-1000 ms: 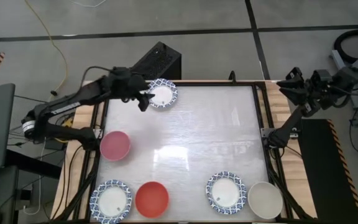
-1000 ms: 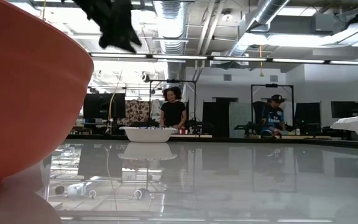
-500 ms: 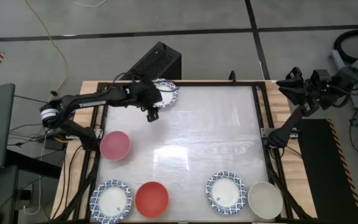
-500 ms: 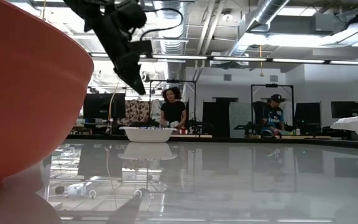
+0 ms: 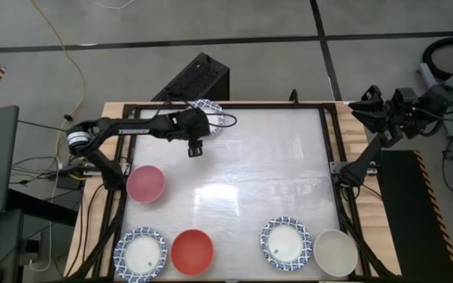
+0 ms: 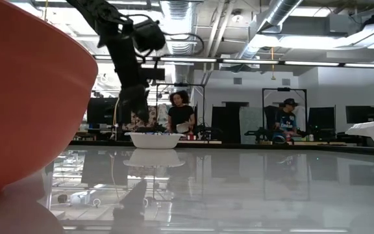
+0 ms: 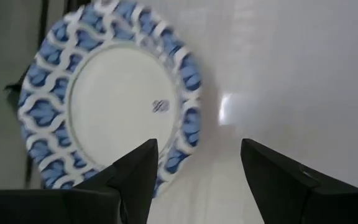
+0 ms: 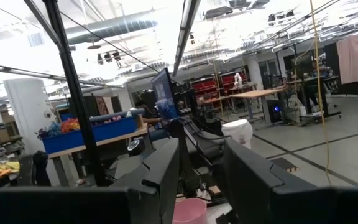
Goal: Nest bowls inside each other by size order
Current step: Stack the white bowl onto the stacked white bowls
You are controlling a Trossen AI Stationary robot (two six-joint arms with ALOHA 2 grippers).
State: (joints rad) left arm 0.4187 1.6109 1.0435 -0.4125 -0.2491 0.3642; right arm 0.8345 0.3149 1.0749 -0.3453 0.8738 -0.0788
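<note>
Two dark, slender jointed arms. Left arm (image 5: 124,126): black links, a pale ring at the base joint, white lettering along the forearm, thin black cable looping beside the wrist. Left gripper (image 7: 197,177): two flat, matte black fingers with angled tips. Right arm (image 5: 384,130): black, bulky wrist cluster, blocky fingers.

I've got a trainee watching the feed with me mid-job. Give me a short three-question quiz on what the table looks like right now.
1. True or false: the left gripper hangs open by the blue-rimmed bowl at the table's far edge.
2. Which bowl lies between the pink bowl and the near blue-rimmed pair? A) cream bowl B) red bowl C) none
3. Fill in: the right gripper waits off the table's far ____ corner.

Key: 1 true; 2 C; 3 right.
</note>
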